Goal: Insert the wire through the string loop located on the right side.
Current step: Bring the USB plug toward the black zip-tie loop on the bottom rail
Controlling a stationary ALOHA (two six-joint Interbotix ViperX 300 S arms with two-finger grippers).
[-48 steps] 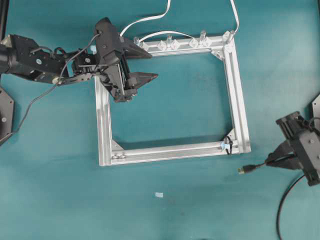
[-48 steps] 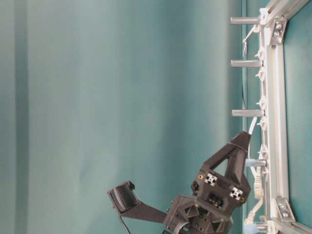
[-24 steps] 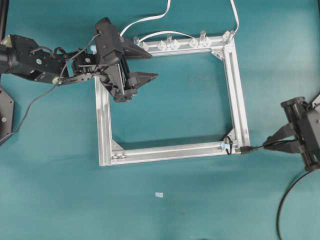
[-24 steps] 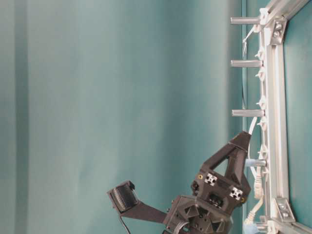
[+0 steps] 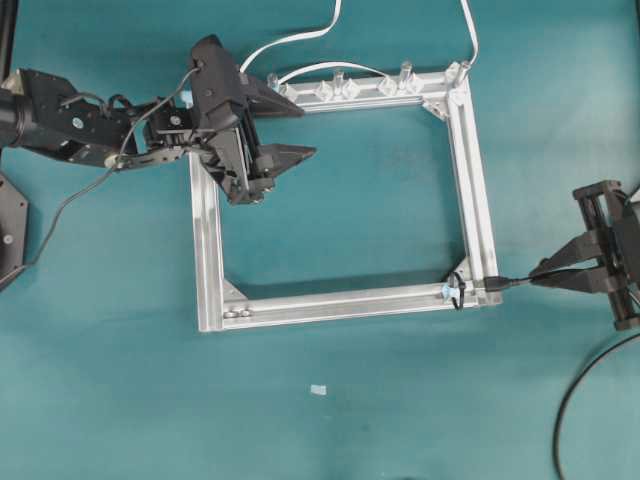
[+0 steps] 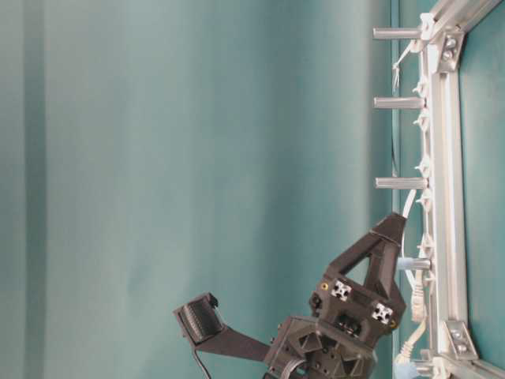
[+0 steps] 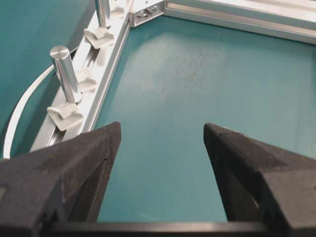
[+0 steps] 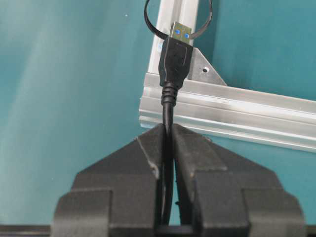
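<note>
My right gripper [image 5: 545,276] is shut on the wire [image 8: 168,106], a thin black cable ending in a rectangular black plug [image 8: 175,54] with a metallic tip. It holds the wire just behind the plug. In the overhead view the plug [image 5: 496,284] lies across the bottom right corner of the aluminium frame [image 5: 480,200], pointing left at the string loop [image 5: 456,291] with its light-blue tag. In the right wrist view the tip overlaps the lower arc of the string loop [image 8: 154,28]; whether it is inside I cannot tell. My left gripper [image 5: 305,130] hovers open over the frame's top left corner, empty.
White cables [image 5: 300,38] run along the frame's far rail, which carries clear clips and upright metal posts [image 7: 64,74]. The wire's slack [image 5: 570,400] trails off the lower right. A small white scrap [image 5: 318,389] lies on the teal table in front of the frame.
My right gripper has moved toward the frame's far side, carrying the plug from the table beside the frame onto its bottom right corner, close to the string loop. The left arm has not moved.
</note>
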